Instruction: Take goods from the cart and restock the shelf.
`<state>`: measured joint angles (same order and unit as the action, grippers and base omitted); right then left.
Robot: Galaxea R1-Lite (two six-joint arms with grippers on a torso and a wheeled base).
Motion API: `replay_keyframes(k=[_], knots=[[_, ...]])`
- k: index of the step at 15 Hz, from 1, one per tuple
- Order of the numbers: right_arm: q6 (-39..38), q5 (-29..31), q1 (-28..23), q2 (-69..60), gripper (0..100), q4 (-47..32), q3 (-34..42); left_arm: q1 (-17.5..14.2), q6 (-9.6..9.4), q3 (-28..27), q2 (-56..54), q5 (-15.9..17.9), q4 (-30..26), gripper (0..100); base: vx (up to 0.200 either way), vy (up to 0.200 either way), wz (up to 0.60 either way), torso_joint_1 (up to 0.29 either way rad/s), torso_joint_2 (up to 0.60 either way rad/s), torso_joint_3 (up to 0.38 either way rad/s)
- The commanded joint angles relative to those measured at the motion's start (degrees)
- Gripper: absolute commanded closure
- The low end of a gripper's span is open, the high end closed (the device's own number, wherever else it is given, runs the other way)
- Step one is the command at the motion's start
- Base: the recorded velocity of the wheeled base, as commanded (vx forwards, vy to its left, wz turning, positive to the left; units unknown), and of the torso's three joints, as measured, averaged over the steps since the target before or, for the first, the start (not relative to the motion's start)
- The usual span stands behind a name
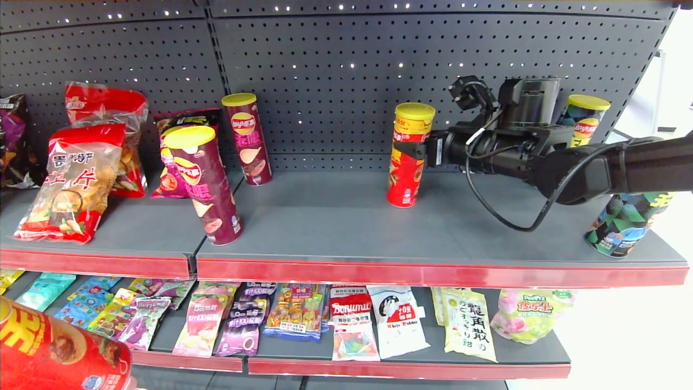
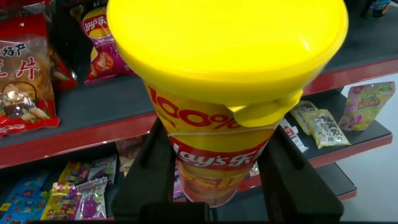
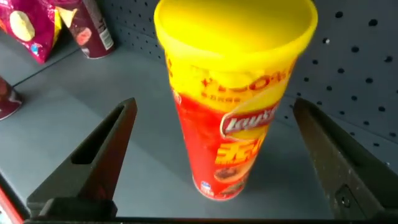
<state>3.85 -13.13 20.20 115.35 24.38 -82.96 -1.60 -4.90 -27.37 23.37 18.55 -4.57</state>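
Observation:
A red chip can with a yellow lid [image 1: 409, 157] stands upright on the upper shelf [image 1: 335, 227], near the pegboard back. My right gripper [image 1: 407, 151] reaches in from the right at the can's upper half. In the right wrist view the can [image 3: 233, 124] stands between the gripper's [image 3: 216, 112] wide-open fingers [image 3: 106, 155], with a gap on both sides. My left gripper [image 2: 221, 180] is shut on a second red can with a yellow lid [image 2: 224, 74], held low in front of the shelves. This can [image 1: 54, 352] shows at the bottom left of the head view.
Two maroon cans [image 1: 203, 184] [image 1: 247, 138] and red snack bags [image 1: 76, 184] fill the shelf's left part. Green-black patterned cans [image 1: 625, 225] [image 1: 584, 116] stand at the right end. Free shelf surface lies around the middle can. Several snack packets [image 1: 352, 319] lie on the lower shelf.

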Motion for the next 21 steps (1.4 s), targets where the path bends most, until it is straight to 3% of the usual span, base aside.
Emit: replay_keyframes(k=[1, 6, 7, 10, 14, 17, 21], knots=[[0.01, 0.03, 0.02, 2.34, 0, 0.05, -3.0, -0.07, -0.02, 0.03, 0.1, -0.01, 0.0, 100, 0.0, 0.0, 0.0, 0.0, 0.0, 0.0], [0.1, 0.21, 0.1, 5.41, 0, -0.04, -6.78, -0.07, -0.02, 0.74, -0.08, -0.01, 0.0, 100, 0.0, 0.0, 0.0, 0.0, 0.0, 0.0], [0.1, 0.74, 0.19, 5.77, 100, 0.05, -6.87, -0.07, -0.02, 0.82, -0.08, -0.01, 0.0, 100, 0.0, 0.0, 0.0, 0.0, 0.0, 0.0], [-0.07, 1.53, 0.37, 6.73, 100, 0.32, -8.71, -0.07, -0.02, 0.91, -0.08, -0.01, -0.09, 100, 0.0, 0.0, 0.0, 0.0, 0.0, 0.0], [-0.51, -2.16, 0.45, 2.6, 100, -0.56, -7.83, -0.07, -0.02, 1.26, -0.52, -0.01, 0.0, 100, 0.0, 0.0, 0.0, 0.0, 0.0, 0.0], [0.28, -7.79, 0.37, -8.21, 100, -7.95, -1.77, 0.01, 0.24, 1.26, -0.52, 0.17, 0.0, 100, 0.0, 0.0, 0.0, 0.0, 0.0, 0.0], [6.17, -12.62, -1.39, -15.77, 100, -9.09, 4.21, 0.01, 0.95, 1.7, -0.43, 0.61, 0.0, 100, 0.0, 0.0, 0.0, 0.0, 0.0, 0.0]])
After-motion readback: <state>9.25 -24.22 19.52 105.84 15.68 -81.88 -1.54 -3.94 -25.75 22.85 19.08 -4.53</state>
